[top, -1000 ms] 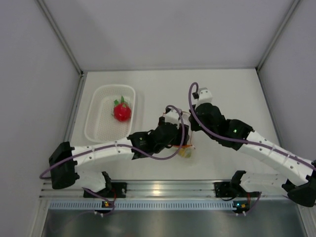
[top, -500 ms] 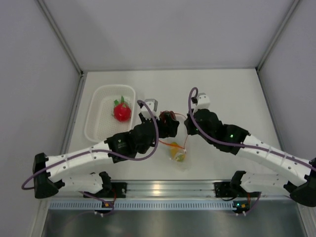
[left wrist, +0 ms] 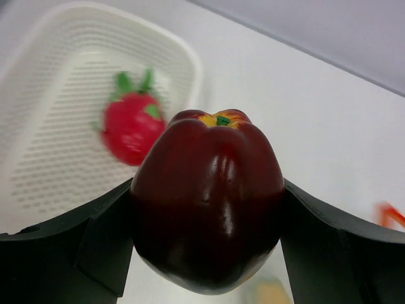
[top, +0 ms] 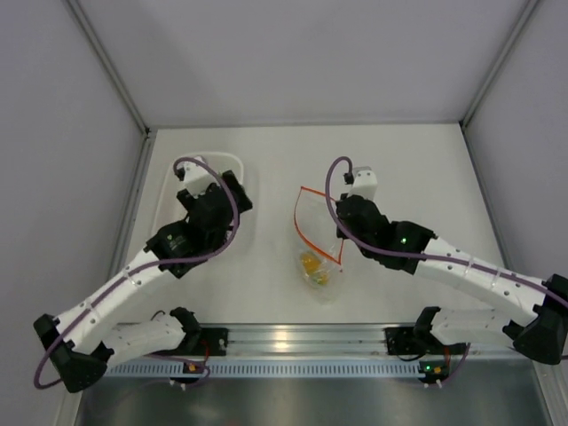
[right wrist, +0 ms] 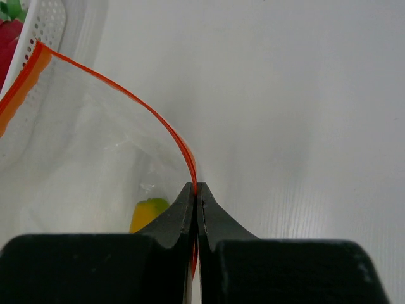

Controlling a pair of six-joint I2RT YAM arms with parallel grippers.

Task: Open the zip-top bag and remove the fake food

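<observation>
My left gripper (left wrist: 207, 193) is shut on the dark maroon fruit (left wrist: 209, 209) and holds it above the white basket (left wrist: 190, 60). In the top view it (top: 226, 197) hovers over the basket (top: 222, 157). The red fruit with green leaves (left wrist: 130, 130) lies in the basket; the arm hides it from the top camera. My right gripper (right wrist: 197, 190) is shut on the orange-red zip strip of the clear zip-top bag (right wrist: 95, 145), whose mouth gapes open. The yellow-orange fruit (right wrist: 149, 212) lies inside the bag. From above, the bag (top: 311, 226), this fruit (top: 312, 264) and the right gripper (top: 339, 235) sit mid-table.
The basket stands at the far left, close to the left wall; its corner (right wrist: 44, 25) shows just beyond the bag's mouth. White walls enclose the table on three sides. The arm bases and a metal rail (top: 284, 342) run along the near edge.
My left gripper has moved from the bag's mouth leftward and back to above the basket, carrying the maroon fruit. The right gripper keeps its pinch on the zip strip, and the bag's mouth is still open.
</observation>
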